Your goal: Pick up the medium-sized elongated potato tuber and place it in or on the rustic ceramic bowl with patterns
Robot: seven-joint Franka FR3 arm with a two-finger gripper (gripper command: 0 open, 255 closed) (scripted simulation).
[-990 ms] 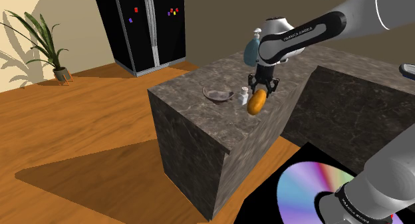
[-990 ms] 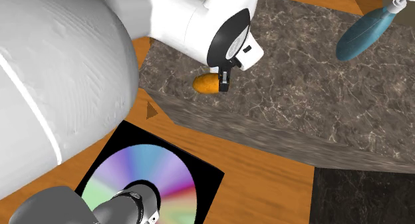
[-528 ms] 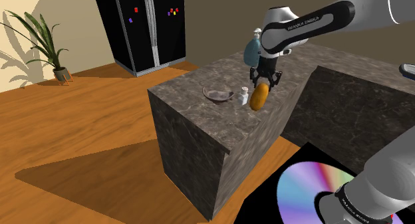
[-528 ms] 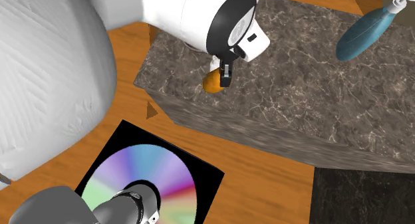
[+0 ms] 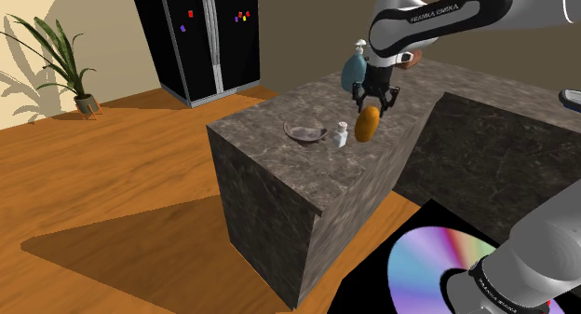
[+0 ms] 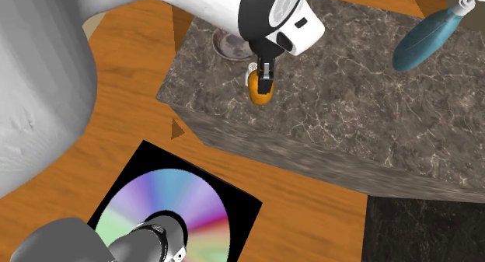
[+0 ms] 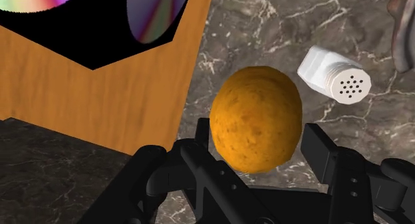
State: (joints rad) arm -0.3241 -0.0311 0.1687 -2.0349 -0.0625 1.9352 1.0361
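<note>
Shoulder view: the black gripper (image 5: pixel 370 109) hangs at the upper right of the frame from the white arm, its two fingers closed onto the upper end of an orange-brown elongated potato (image 5: pixel 367 123), which dangles lengthwise beneath them. In the wrist view the fingers (image 7: pixel 199 137) stand partly spread, one against each flank of the potato (image 7: pixel 256 116), pinching it between them. The potato is above the dark marbled stone counter (image 5: pixel 261 140) and seems clear of its top. Just to its left in the shoulder view stands a small white shaker (image 5: pixel 342 133), and left of that sits the shallow brownish bowl (image 5: pixel 304 131), near the counter's front corner. A blue-green spray bottle (image 5: pixel 352 68) stands behind the gripper, further back on the counter. In the second exterior view, which looks steeply down, the gripper (image 6: pixel 264 80) and potato (image 6: pixel 260 93) lie at upper centre, near the counter's (image 6: pixel 350 105) edge, with the bowl (image 6: pixel 229 44) partly hidden by the arm just up and to the left. A wooden floor (image 5: pixel 121 172) spreads across the left of the shoulder view, with a black refrigerator (image 5: pixel 195 37) at top centre and a potted plant (image 5: pixel 56 56) at upper left.
</note>
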